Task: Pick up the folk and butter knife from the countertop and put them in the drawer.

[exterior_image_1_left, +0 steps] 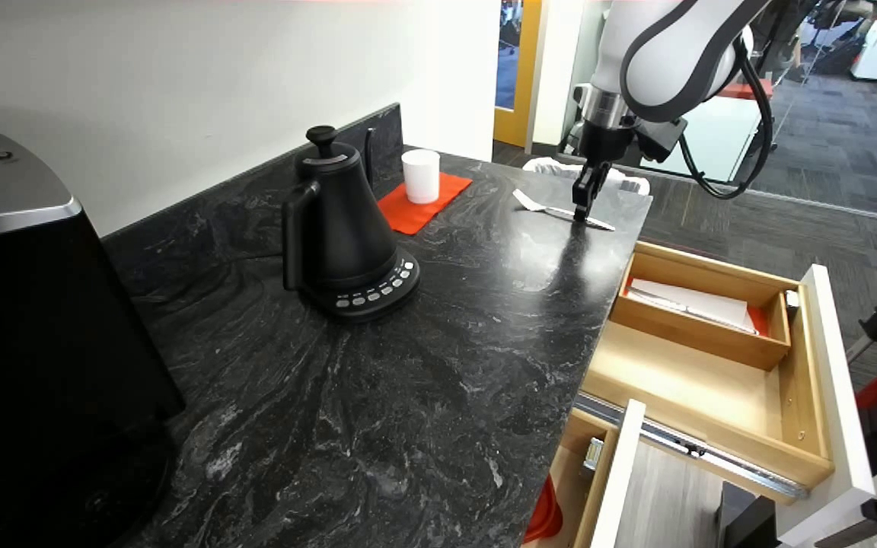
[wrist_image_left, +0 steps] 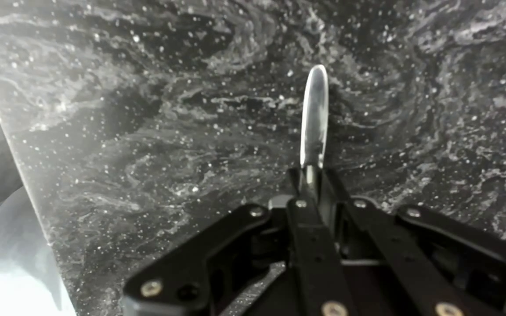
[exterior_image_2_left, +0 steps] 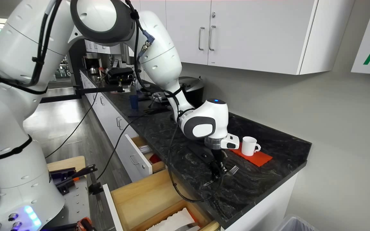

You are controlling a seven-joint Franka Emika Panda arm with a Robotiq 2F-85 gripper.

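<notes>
I've got the gripper (wrist_image_left: 312, 177) pinched narrow, a slim metal end (wrist_image_left: 315, 118) sticking out ahead over the countertop (wrist_image_left: 169, 140); can't tell if it's touching. The fork (exterior_image_1_left: 530, 202) is right at the grip (can't tell if its handle's caught), tines roughly twd the red napkin (exterior_image_2_left: 259, 159) w/ the white mug (exterior_image_2_left: 248, 147) on it. The drawer (exterior_image_1_left: 686, 373) is pulled out below the countertop edge, w/ white sheet (exterior_image_1_left: 705, 298) & slim pc of cutlery (exterior_image_1_left: 691, 310) in its divided-off compartment.
</notes>
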